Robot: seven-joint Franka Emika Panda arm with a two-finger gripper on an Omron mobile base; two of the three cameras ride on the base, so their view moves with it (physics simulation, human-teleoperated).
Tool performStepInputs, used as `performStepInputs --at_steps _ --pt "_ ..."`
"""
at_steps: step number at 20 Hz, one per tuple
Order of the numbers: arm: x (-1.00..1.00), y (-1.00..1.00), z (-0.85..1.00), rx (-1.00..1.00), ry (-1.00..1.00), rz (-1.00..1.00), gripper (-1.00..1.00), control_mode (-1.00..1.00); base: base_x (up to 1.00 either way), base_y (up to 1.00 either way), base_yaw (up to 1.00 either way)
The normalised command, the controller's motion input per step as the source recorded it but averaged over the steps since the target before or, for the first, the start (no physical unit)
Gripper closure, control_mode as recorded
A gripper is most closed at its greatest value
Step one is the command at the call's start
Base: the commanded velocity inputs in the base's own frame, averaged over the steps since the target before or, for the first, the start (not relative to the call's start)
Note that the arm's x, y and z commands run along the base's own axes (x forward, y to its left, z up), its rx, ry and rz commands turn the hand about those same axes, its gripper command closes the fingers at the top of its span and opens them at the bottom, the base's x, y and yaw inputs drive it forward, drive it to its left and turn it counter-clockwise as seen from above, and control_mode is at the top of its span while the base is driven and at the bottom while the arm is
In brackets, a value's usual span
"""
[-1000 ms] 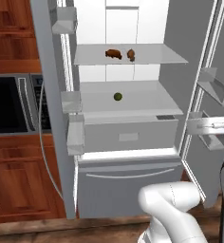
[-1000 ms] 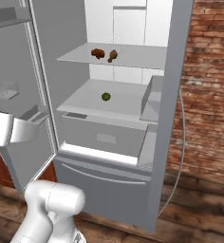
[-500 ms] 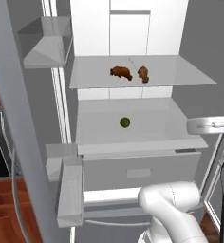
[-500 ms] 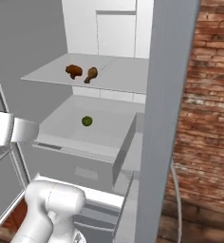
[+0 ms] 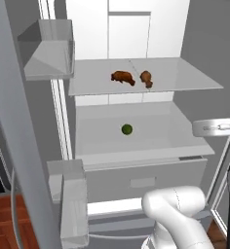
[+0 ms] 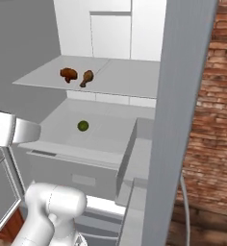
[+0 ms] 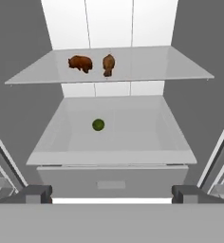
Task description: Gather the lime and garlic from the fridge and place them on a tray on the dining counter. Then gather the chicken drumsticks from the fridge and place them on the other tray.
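Note:
The fridge (image 5: pixel 195 44) stands open in front of me, white inside. Two reddish-brown chicken drumsticks (image 5: pixel 123 77) (image 6: pixel 68 74) (image 7: pixel 80 62) lie side by side on its upper glass shelf (image 7: pixel 147 66). On the shelf below rests the small dark green lime (image 5: pixel 127 129) (image 6: pixel 82 126) (image 7: pixel 98 125), alone. My gripper (image 7: pixel 112 194) is open and holds nothing, its fingertips (image 7: pixel 35 193) wide apart, level with the drawer front below the lime and short of it. The garlic, the trays and the dining counter are out of view.
The left door's bins (image 5: pixel 51 53) (image 5: pixel 70 204) jut out close on the left, and a right door bin (image 5: pixel 217 127) on the right. A closed drawer's front (image 7: pixel 112 182) lies under the lime's shelf. A red brick wall (image 6: pixel 216 120) flanks the fridge.
The whole picture has grown and shifted: the base has driven closer to the open fridge. The lime and drumsticks lie as before, and the gripper has stayed open.

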Motion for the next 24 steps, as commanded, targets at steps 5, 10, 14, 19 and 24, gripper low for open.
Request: performStepInputs --at_steps 5,10,14,19,24 --pt "0.0 0.0 0.0 0.0 0.0 0.0 -1.0 1.0 0.46 0.0 -0.08" --pt "0.17 0.0 -0.04 0.0 0.06 0.0 -1.0 -1.0 0.2 0.0 0.0" --pt "0.46 0.0 -0.18 0.0 0.09 0.0 -1.0 -1.0 0.0 0.0 0.0" --pt "0.4 0.04 -0.14 0.0 0.03 0.0 -1.0 -1.0 0.0 0.0 0.0" --pt "0.69 0.1 -0.55 0.0 0.01 0.0 -1.0 -1.0 0.0 0.0 0.0"
